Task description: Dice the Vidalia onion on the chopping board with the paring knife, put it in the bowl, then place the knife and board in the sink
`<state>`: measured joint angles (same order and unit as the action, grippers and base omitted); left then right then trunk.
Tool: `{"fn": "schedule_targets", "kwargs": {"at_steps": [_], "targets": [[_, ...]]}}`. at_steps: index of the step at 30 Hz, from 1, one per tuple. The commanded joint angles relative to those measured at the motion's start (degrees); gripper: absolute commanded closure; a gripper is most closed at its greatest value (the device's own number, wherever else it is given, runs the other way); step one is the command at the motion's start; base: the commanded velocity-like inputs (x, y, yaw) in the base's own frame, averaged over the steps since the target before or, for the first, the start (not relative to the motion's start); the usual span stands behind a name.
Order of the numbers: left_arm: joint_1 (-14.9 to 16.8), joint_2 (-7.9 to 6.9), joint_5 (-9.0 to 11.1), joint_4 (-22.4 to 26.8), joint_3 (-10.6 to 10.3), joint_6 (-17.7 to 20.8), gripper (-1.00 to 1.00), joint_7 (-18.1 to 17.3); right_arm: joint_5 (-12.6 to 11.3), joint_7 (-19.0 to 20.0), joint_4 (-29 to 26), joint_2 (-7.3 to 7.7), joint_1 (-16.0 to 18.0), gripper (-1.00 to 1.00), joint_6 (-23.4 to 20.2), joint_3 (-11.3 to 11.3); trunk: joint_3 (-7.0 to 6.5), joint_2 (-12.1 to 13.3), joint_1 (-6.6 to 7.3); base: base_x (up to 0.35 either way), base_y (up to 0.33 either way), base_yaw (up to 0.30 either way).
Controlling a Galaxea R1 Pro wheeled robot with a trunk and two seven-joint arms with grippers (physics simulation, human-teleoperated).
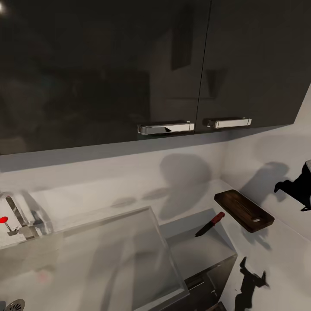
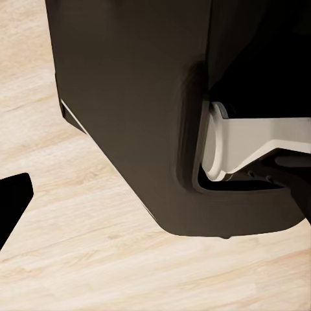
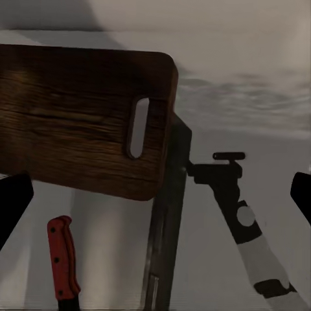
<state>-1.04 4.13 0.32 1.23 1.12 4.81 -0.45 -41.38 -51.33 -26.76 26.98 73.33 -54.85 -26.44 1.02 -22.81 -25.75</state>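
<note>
While the head camera looks across the countertop (image 1: 276, 242), the work appears barely begun, judging by how the items lie. The chopping board (image 1: 244, 210) sits bare near the back wall, its slot hole toward the right end, with no onion and no diced pieces on it. The paring knife (image 1: 210, 223) lies just beside the board's left end on the worktop, red handle toward the board and dark blade pointing away, apart from it. The sink (image 1: 86, 259) occupies the lower left, its drain (image 1: 14, 306) at the bottom corner and the tap (image 1: 17, 218) with red knob behind; the basin is blurred and I cannot tell whether an onion lies in it. Part of the right arm (image 1: 302, 185) enters at the right edge. The right wrist camera looks onto the board (image 3: 84, 129) and knife handle (image 3: 63, 265), with the right gripper (image 3: 155, 194) spread wide, both fingertips at the frame edges, holding nothing. The left wrist camera faces the robot's dark body (image 2: 142, 110) over wood floor (image 2: 78, 246); one finger (image 2: 13, 201) shows, and the left gripper's state cannot be told. By my assessment, every step remains outstanding.
</note>
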Motion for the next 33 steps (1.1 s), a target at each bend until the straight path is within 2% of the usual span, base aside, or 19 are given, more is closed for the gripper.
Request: {"fn": "schedule_targets", "kwargs": {"at_steps": [1, 15, 21, 25, 27, 33], "targets": [[0.0, 0.00, 0.0, 0.1, 0.1, 0.3, -1.00, -0.1, -0.6, -0.6, -0.1, -0.06, 0.0, -1.00, -0.1, -0.1, 0.13, -0.1, -0.03, 0.000, 0.000, 0.054], [0.0, 0.00, 0.0, 0.1, 0.1, 0.3, -1.00, -0.1, -0.5, -0.5, 0.0, -0.44, 0.1, -1.00, -0.2, 0.1, 1.05, -0.1, -0.03, 0.000, 0.000, 0.141], [0.0, 0.00, 0.0, 0.1, 0.1, 0.3, -1.00, -0.1, -0.5, -0.5, 0.1, -1.39, 0.0, -1.00, 0.0, 0.2, 1.54, -0.1, -0.03, 0.000, 0.000, 0.150], [0.0, 0.00, 0.0, 0.1, 0.1, 0.3, -1.00, -0.1, -0.3, -0.6, 0.4, -1.53, -0.1, -1.00, 1.4, 0.0, 1.70, -0.1, -0.03, 0.000, 0.000, 0.081], [0.0, 0.00, 0.0, 0.1, 0.1, 0.3, -1.00, -0.1, -0.2, -0.6, 0.7, -1.56, -0.2, -1.00, 4.0, -0.2, 1.72, -0.1, -0.03, 0.000, 0.000, 0.020], [0.0, 0.00, 0.0, 0.1, 0.1, 0.3, -1.00, -0.1, -0.2, -0.7, 2.1, -1.57, -0.2, -1.00, 6.1, -0.3, 1.82, -0.1, -0.03, 0.000, 0.000, -0.020]]}}
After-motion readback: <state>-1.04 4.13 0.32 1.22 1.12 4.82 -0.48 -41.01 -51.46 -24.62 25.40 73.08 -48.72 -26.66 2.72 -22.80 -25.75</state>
